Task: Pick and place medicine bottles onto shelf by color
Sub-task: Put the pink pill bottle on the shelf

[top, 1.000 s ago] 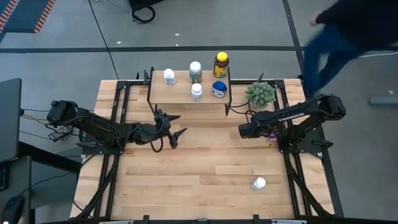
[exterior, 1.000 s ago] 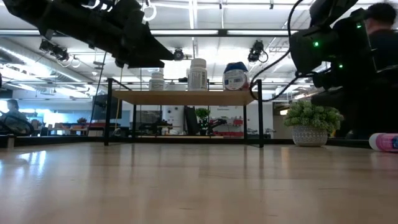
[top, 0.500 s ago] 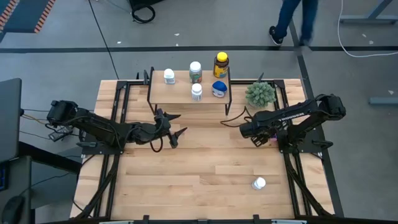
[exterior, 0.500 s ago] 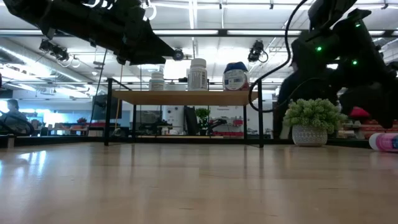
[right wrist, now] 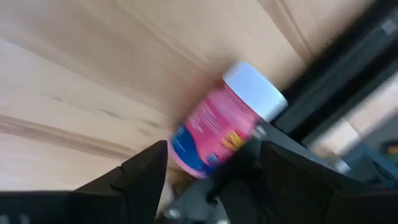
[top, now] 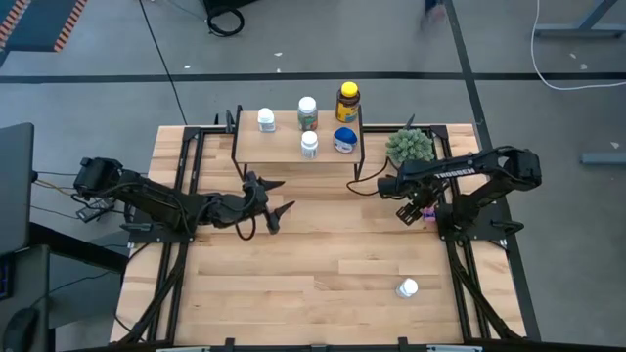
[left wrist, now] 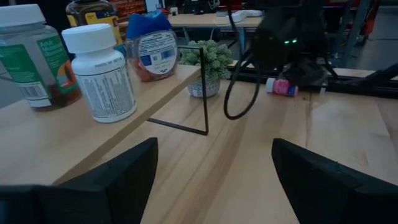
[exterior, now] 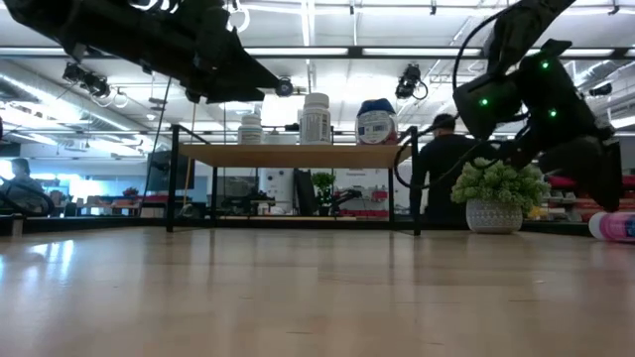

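Note:
The shelf stands at the table's far middle and carries several medicine bottles: three white-capped ones, an amber yellow-capped one and a squat blue-lidded one. A pink-labelled bottle lies on its side at the table's right, against the black frame. My right gripper hangs open above it, pointing steeply down, one finger on either side. Another white-capped bottle stands near the front right. My left gripper hovers open just in front of the shelf.
A green spiky potted plant stands right of the shelf, close to my right arm. Black frame rails run along both table sides. Bare wood lies across the middle and near part of the table.
My right arm has swung a little toward the table's far edge, and its wrist has rolled about its own axis, staying over the pink-labelled bottle. A person has walked past beyond the table's far side.

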Controlling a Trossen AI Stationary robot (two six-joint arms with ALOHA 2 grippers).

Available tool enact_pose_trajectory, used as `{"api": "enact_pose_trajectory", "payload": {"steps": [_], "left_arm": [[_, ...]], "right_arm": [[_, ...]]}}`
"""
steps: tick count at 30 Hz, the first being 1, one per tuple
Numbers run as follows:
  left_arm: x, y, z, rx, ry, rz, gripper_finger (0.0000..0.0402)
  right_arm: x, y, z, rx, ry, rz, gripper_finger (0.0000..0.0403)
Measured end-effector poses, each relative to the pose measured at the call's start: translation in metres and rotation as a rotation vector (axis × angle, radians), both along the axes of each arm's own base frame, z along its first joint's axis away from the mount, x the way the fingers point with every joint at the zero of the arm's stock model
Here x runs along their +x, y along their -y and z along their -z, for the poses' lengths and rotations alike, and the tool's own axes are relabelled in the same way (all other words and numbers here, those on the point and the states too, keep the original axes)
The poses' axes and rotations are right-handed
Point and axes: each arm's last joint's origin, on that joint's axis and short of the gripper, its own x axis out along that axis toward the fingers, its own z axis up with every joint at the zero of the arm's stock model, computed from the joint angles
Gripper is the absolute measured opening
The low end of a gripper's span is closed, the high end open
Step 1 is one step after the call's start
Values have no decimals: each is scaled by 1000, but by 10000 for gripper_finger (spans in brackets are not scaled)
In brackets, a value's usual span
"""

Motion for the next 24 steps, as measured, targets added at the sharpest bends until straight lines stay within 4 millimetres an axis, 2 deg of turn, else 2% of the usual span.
{"api": "enact_pose_trajectory", "payload": {"steps": [11, 20, 24], "left_arm": [[0, 2, 1, 2, -10, 8, 318], [-1, 2, 2, 12, -29, 10, 318], [-1, 2, 2, 12, -30, 10, 318]], "right_arm": [[0, 5, 2, -13, 22, 53, 255], [2, 1, 2, -24, 25, 131, 254], [3, -3, 2, -32, 24, 110, 254]]}}
